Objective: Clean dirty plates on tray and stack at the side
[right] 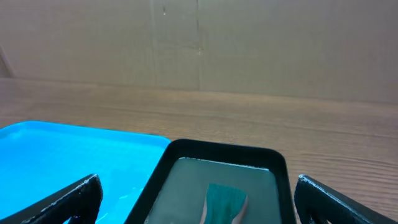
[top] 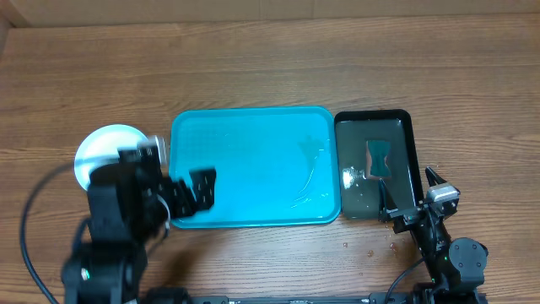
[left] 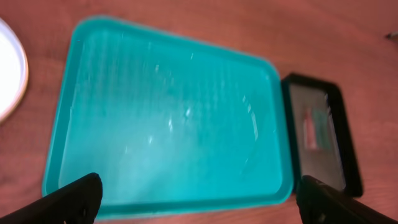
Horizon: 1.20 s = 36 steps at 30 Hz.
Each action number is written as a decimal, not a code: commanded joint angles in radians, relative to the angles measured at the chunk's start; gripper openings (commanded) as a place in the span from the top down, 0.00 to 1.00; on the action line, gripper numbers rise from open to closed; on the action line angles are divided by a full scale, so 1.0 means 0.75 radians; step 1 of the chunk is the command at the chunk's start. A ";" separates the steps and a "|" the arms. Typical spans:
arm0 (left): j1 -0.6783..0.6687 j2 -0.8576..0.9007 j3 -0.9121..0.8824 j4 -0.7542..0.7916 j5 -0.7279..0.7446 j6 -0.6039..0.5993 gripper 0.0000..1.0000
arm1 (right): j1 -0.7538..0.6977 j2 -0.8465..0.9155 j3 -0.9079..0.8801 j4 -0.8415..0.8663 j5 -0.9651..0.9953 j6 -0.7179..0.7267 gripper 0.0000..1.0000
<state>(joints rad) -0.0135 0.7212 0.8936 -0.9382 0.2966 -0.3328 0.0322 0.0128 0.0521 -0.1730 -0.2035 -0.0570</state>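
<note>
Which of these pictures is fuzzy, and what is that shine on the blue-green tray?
Left wrist view: soft all over; the turquoise tray and the black tray have smeared edges. Overhead view: sharp, with pale streaks on the tray's right part, likely light catching a wet film. Right wrist view: fairly crisp and evenly lit.

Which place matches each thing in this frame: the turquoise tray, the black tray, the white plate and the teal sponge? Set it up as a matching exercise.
Things:
1. turquoise tray
2. black tray
3. white plate
4. teal sponge

Places:
A. inside the black tray
B. left of the turquoise tray
C. between the white plate and the black tray
D. right of the turquoise tray, close beside it

Pairs: 1-C, 2-D, 3-B, 4-A
</note>
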 commanded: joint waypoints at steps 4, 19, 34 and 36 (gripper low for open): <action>0.001 -0.364 -0.328 0.080 -0.017 0.025 0.00 | -0.010 -0.013 -0.001 0.007 -0.001 -0.009 0.00; 0.031 -0.917 -0.845 1.288 -0.067 0.025 0.00 | -0.010 -0.013 -0.001 0.007 -0.001 -0.010 0.00; 0.038 -0.958 -1.151 1.601 -0.158 0.025 0.00 | -0.010 -0.013 -0.001 0.007 -0.001 -0.010 0.00; 0.038 -0.958 -1.179 1.593 -0.183 0.025 0.00 | -0.010 -0.013 -0.001 0.007 -0.001 -0.010 0.00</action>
<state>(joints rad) 0.0082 0.0158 0.0372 0.2543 0.1970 -0.3298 0.0322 0.0128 0.0521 -0.1730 -0.2028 -0.0570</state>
